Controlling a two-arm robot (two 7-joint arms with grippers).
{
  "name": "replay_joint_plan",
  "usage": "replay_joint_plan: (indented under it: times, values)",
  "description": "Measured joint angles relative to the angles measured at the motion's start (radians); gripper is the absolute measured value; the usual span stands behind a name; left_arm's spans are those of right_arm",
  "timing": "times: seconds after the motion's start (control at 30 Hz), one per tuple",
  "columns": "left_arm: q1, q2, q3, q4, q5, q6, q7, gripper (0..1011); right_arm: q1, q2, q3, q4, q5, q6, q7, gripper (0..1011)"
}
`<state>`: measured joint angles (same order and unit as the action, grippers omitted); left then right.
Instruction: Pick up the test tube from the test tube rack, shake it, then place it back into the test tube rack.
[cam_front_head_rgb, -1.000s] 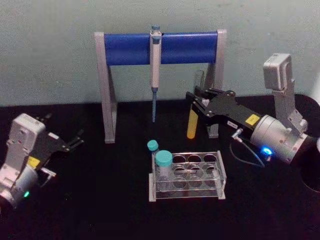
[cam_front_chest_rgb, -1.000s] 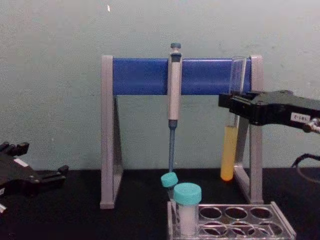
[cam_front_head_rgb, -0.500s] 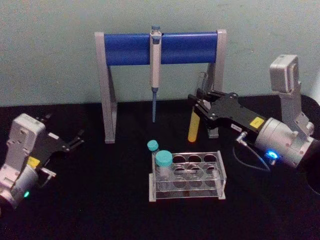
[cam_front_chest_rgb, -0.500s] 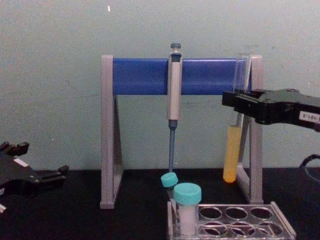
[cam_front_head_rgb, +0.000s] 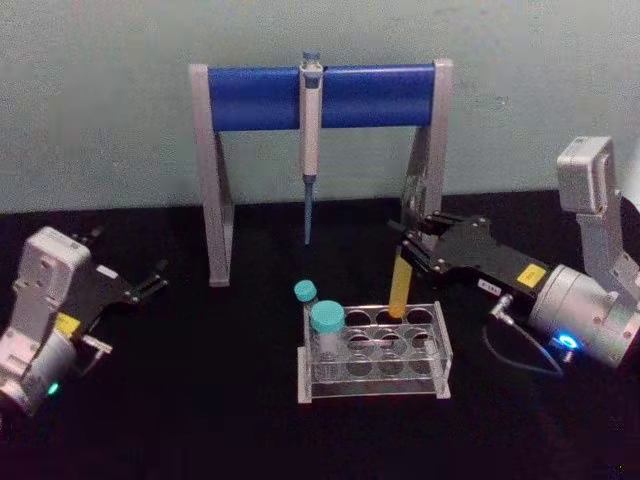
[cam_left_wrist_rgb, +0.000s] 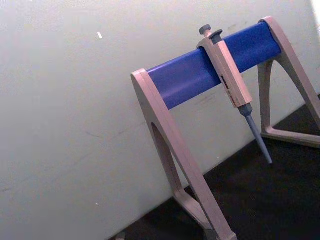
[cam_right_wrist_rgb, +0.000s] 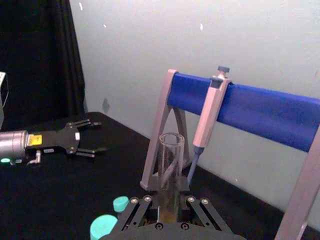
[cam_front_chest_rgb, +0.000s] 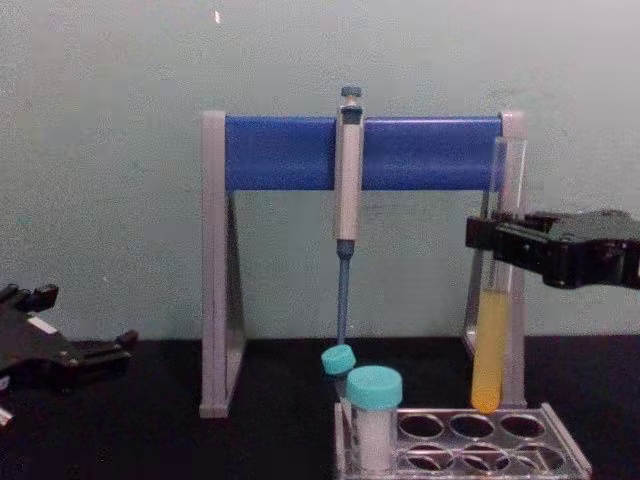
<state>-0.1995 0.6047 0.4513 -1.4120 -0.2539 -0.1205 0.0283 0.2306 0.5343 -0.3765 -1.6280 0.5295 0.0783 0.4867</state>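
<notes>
The test tube (cam_front_head_rgb: 402, 283) is a long clear tube with yellow liquid in its lower part. My right gripper (cam_front_head_rgb: 413, 256) is shut on its middle and holds it nearly upright, slightly tilted. In the chest view the test tube (cam_front_chest_rgb: 490, 350) hangs from the right gripper (cam_front_chest_rgb: 497, 243) with its bottom just above the back row of the test tube rack (cam_front_chest_rgb: 562, 440), near the middle hole. The clear test tube rack (cam_front_head_rgb: 443, 345) sits on the black table. The right wrist view looks down the test tube (cam_right_wrist_rgb: 171, 162). My left gripper (cam_front_head_rgb: 152, 279) rests open at the far left.
Two teal-capped tubes (cam_front_head_rgb: 327, 318) (cam_front_head_rgb: 305, 291) stand at the rack's left end. Behind the rack is a grey-and-blue pipette stand (cam_front_head_rgb: 255, 97) with a pipette (cam_front_head_rgb: 311, 120) hanging from it. Its right leg (cam_front_chest_rgb: 512, 250) is just behind the held tube. A pale wall closes the back.
The right gripper has carried the test tube forward and down, from beside the stand's right leg to just over the rack's back row. The left arm has stayed still.
</notes>
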Motion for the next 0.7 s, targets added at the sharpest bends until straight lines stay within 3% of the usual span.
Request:
replay_joint_plan:
  times: [0.7]
  values:
    - [0.000, 0.000, 0.000, 0.000, 0.000, 0.000, 0.000, 1010, 0.037, -0.022, -0.026, 0.068, 0.005, 0.000, 0.003, 232]
